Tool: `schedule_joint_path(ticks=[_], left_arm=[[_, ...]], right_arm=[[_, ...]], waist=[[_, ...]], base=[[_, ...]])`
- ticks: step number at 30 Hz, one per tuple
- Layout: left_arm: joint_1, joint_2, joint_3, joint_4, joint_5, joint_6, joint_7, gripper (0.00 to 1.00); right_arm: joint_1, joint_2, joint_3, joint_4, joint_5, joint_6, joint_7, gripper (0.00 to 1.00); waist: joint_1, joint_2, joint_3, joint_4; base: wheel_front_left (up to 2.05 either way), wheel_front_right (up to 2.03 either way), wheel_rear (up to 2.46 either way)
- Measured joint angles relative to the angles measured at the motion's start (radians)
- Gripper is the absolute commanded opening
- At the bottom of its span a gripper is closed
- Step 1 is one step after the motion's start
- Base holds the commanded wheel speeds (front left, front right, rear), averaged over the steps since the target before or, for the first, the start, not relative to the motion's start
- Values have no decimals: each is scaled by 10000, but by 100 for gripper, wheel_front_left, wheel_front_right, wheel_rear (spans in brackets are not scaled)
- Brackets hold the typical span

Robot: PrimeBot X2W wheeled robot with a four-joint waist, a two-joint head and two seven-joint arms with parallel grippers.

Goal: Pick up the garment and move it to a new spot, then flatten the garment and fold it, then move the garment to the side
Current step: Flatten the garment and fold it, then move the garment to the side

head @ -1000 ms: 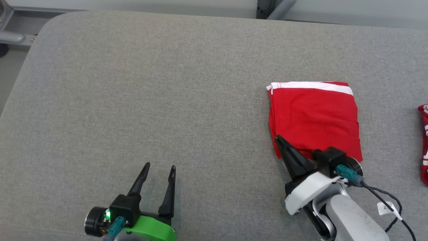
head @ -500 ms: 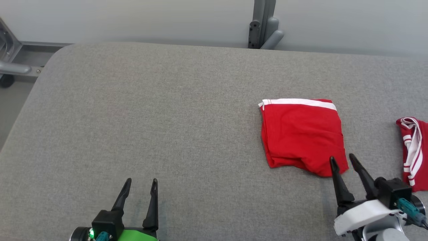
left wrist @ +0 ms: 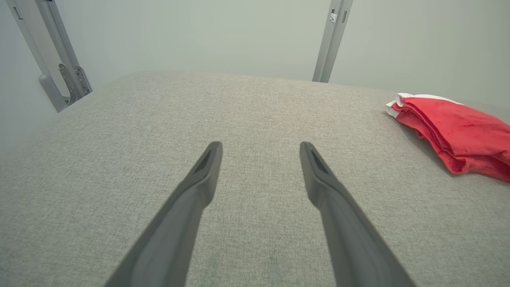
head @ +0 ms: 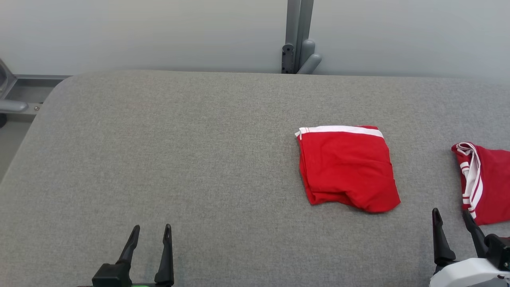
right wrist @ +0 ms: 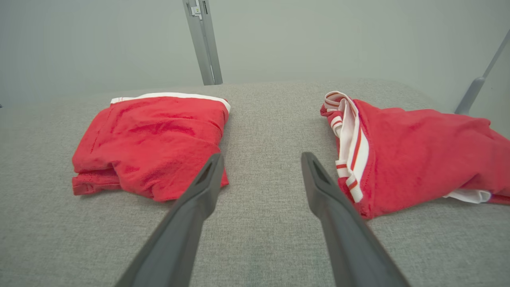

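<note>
A folded red garment (head: pixel 347 167) with a white band along its far edge lies flat on the grey table (head: pixel 179 151), right of centre; the same folded garment (right wrist: pixel 151 139) sits left of my right fingers in the right wrist view and at the right edge (left wrist: pixel 458 135) in the left wrist view. My right gripper (head: pixel 452 217) is open and empty at the lower right, near and to the right of the garment, not touching it. My left gripper (head: pixel 150 232) stands open and empty at the lower left, far from it.
A second red garment with white stripes (head: pixel 484 181) lies bunched at the table's right edge, close beside my right fingers (right wrist: pixel 414 155). A grey metal post (head: pixel 297 40) stands behind the table against the pale wall. A metal frame (head: pixel 12 103) sits off the table's left corner.
My right gripper let go of the folded garment's near corner, opened and drew back toward the lower right. The head camera tilted up, so the whole picture shifted; the left gripper stayed open.
</note>
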Motion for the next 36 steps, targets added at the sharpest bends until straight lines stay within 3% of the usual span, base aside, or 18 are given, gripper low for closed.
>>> schedule_joint_path(ticks=[21,27,30,36], left_arm=[[225,-2,144,31,94,-144,0,100],[219,0,182,10,92,-144,2,100],[162,0,207,12,119,-186,2,100],[-185,0,176,-17,167,-276,0,100]], right_arm=[[69,247,-23,6,-61,0,0,100],[-487,140,209,224,742,0,2,100],[-1276,-203,533,489,1402,-2,840,100],[-3143,-652,1032,654,2245,0,3705,100]], waist=[[0,0,-144,-92],[0,0,40,-125],[0,0,199,-164],[0,0,653,-213]], base=[[0,0,0],[0,0,0],[0,0,0],[0,0,0]])
